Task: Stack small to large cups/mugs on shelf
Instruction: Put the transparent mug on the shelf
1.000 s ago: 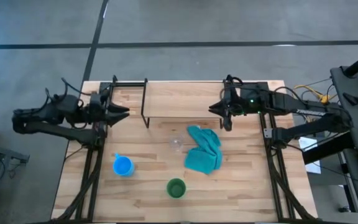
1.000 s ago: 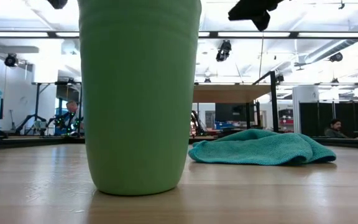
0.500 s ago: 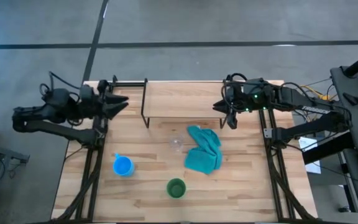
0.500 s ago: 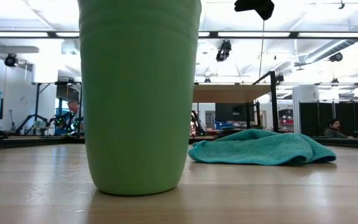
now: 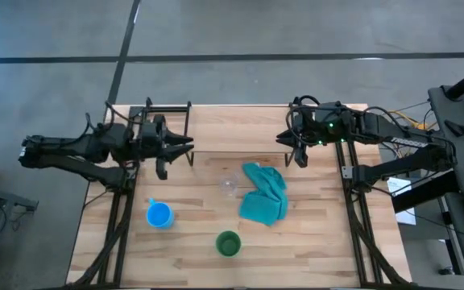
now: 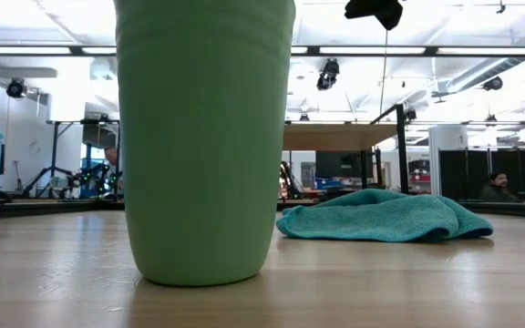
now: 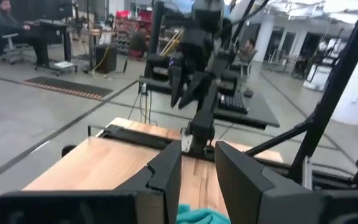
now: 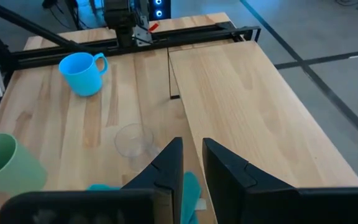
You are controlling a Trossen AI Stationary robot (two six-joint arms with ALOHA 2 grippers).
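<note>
From above, the pale wooden shelf (image 5: 240, 129) runs left to right across the table's upper middle; the clear glass cup (image 5: 229, 184) stands upright at centre, the blue mug (image 5: 159, 214) lower left, the smooth green cup (image 5: 229, 243) at bottom centre, and a crumpled teal cloth (image 5: 264, 192) sits right of the glass. The left gripper (image 5: 185, 147) hangs over the shelf's left end, the right gripper (image 5: 288, 143) over its right end. At table level the green cup fills the foreground. Each wrist view shows its fingers slightly parted and seemingly empty.
</note>
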